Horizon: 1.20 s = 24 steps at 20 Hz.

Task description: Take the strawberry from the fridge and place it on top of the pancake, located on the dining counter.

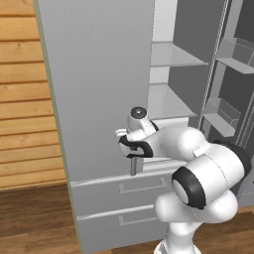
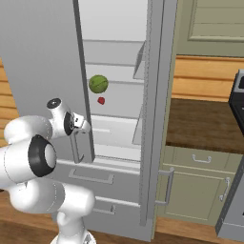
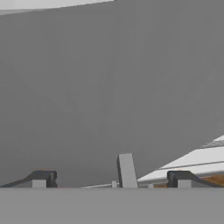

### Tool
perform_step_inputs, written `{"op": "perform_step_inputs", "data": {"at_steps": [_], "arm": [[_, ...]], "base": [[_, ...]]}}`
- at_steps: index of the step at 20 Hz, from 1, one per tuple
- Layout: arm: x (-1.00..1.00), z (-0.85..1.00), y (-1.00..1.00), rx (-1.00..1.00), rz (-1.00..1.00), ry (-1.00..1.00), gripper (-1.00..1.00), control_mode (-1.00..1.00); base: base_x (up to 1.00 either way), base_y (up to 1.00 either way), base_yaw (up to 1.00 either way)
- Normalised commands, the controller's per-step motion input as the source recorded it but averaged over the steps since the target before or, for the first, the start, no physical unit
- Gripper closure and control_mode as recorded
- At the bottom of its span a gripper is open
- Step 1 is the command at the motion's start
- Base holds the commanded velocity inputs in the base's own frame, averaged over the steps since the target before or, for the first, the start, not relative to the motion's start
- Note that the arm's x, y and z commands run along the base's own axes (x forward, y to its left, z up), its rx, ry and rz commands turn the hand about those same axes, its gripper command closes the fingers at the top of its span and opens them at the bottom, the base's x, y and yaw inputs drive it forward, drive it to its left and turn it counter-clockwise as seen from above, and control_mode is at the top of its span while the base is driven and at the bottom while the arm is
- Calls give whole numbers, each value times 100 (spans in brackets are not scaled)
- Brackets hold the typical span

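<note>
The fridge [image 1: 99,94] stands straight ahead, its right door [image 2: 155,119] swung wide and its left door [image 2: 43,71] partly open. On a pale inner shelf lies the tiny red strawberry [image 2: 101,100], just below a round green fruit [image 2: 98,84]. My gripper [image 1: 130,149] [image 2: 85,126] is at the upper end of the left door's bar handle [image 1: 134,166] [image 2: 75,147]. In the hand view the gripper [image 3: 113,179] is open, with the handle's end [image 3: 127,170] standing between the fingertips [image 3: 41,178], untouched. The pancake and the dining counter are out of view.
Two lower drawers [image 1: 124,187] sit under the doors. The open right door carries bins [image 1: 228,89]. A wood-plank wall [image 1: 25,99] is to the left. To the right runs a wall counter [image 2: 205,124] over green-grey cabinets [image 2: 195,190], and a dark appliance [image 2: 237,95] beyond.
</note>
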Motion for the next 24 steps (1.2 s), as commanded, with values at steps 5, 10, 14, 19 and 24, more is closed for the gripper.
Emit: {"op": "perform_step_inputs", "data": {"at_steps": [5,10,14,19,24], "arm": [[0,-39,0,0,0,0,-100,-100],[-5,-17,0,0,-1,0,-100,-100],[-31,-22,0,0,-7,0,100,-100],[-34,-28,0,0,-5,-1,100,-100],[-38,-28,7,0,-11,0,100,-100]], "base": [[0,0,0],[0,0,0],[0,0,0],[0,0,0],[0,0,0]]}}
